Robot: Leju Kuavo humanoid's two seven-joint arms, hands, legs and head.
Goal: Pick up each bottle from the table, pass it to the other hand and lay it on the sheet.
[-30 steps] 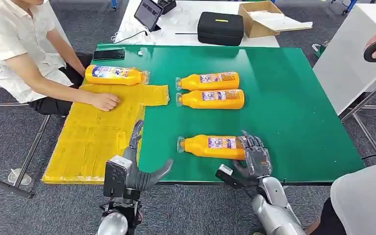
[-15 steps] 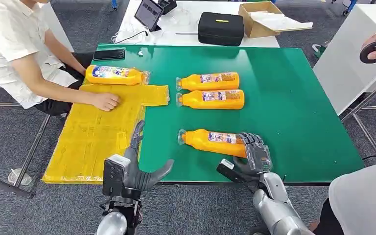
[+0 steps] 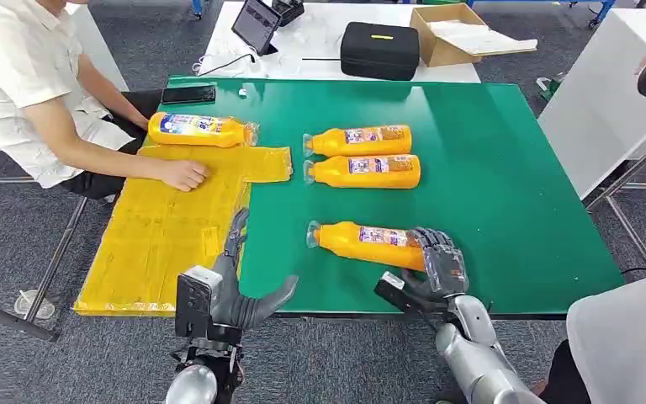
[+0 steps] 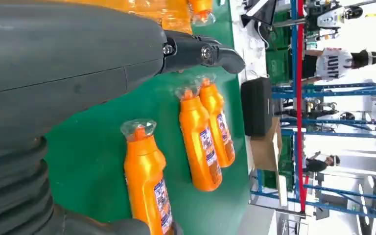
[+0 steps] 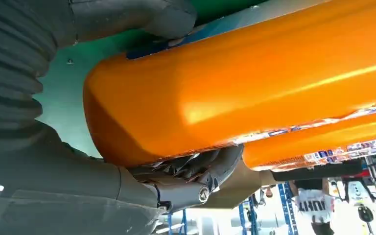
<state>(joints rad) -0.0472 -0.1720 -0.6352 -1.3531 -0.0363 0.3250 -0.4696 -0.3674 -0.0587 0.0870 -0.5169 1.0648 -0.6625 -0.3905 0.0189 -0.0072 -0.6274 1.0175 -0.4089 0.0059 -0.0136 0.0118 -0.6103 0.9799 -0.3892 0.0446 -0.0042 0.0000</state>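
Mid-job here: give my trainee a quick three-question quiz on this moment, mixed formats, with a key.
1. True or false: the right hand grips the nearest bottle by its base end.
2. How many bottles lie on the green table, off the yellow sheet? A) two B) three C) four
3. Fill in: the left hand holds ____.

Key: 1 true; 2 B; 3 nothing, its fingers are spread.

A workshop: blue racking (image 4: 323,122), worktables (image 3: 488,168), grey carpet (image 3: 17,244).
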